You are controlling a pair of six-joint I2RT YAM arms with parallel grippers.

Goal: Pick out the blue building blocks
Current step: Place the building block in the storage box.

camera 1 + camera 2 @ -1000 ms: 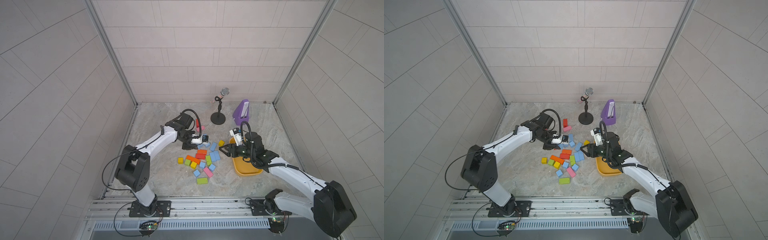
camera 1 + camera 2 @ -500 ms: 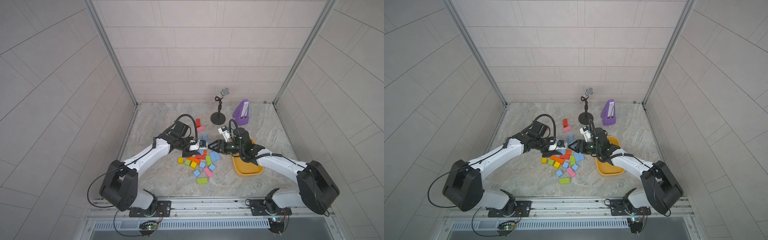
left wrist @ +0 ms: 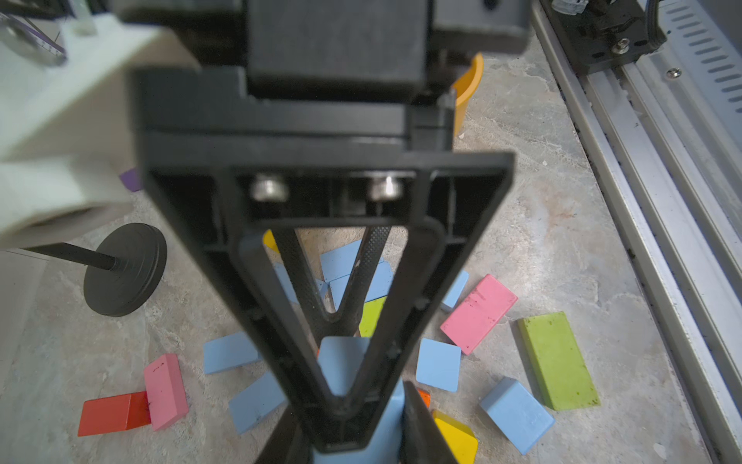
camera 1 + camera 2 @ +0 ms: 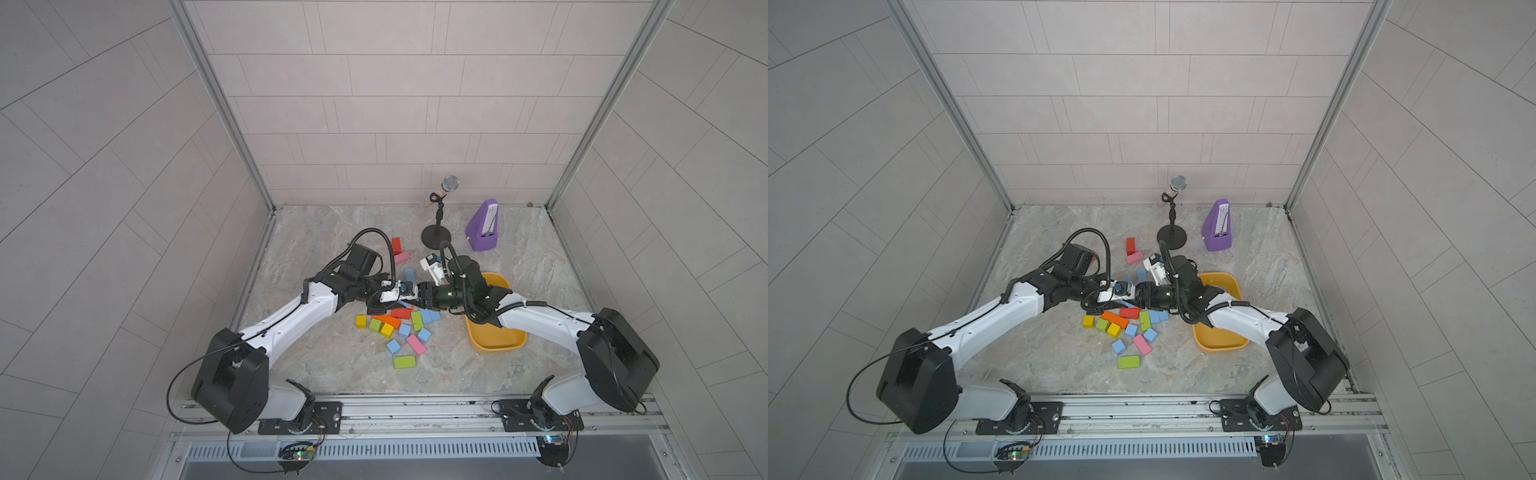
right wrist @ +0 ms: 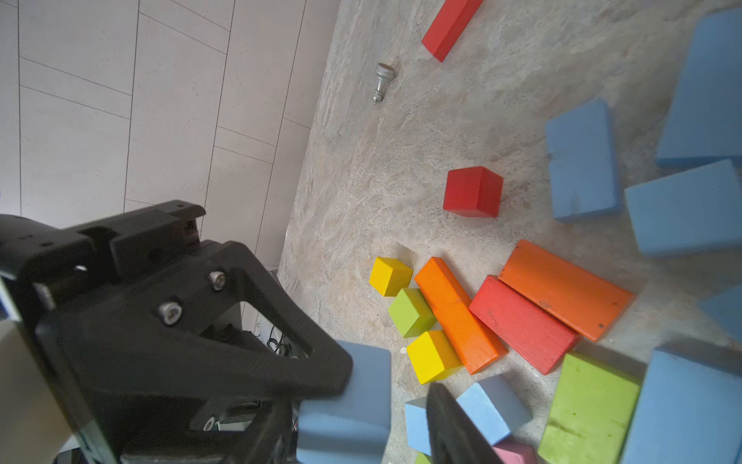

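Left end effector clamped on blue block, held over pile on tabletop. Right end effector apart, straddling block: close squarely on faces before you release left.

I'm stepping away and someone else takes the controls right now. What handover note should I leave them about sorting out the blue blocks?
Left gripper: shut on one blue block, held clear of the table.
Right gripper: open, jaws either side of that same block, not yet closed on it.
Other blue blocks: several lie loose on the table.
Yellow bin: no blue block visible inside; the right arm hides part of it.
Done: one block lifted. Left: finish what looks like a hand-over, then pick out the loose blue ones.
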